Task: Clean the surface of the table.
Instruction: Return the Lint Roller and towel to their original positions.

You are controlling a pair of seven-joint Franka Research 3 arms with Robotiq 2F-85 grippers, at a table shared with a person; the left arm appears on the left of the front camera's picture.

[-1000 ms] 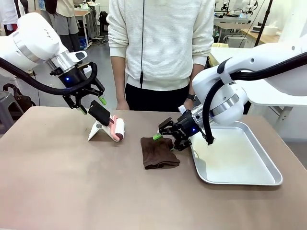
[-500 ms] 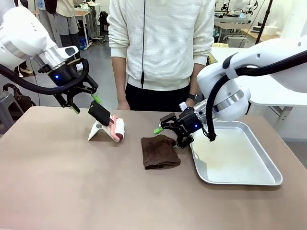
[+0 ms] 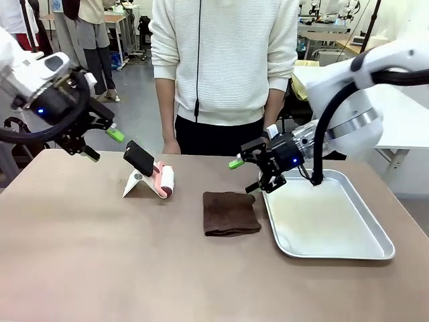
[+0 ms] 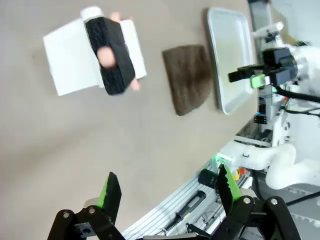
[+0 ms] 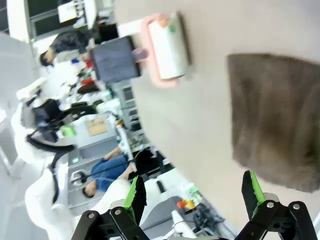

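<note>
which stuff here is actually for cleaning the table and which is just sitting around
For the job:
- table, the surface to clean
- brown cloth, lying flat on it, likely the wiper
- lint roller with black handle, on its white stand

Just lying about:
- metal tray, nothing in it

Both tools, left and right, are open and hold nothing.

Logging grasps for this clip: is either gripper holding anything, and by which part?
Nothing is held. The left gripper and the right gripper are both open and empty above the table.
</note>
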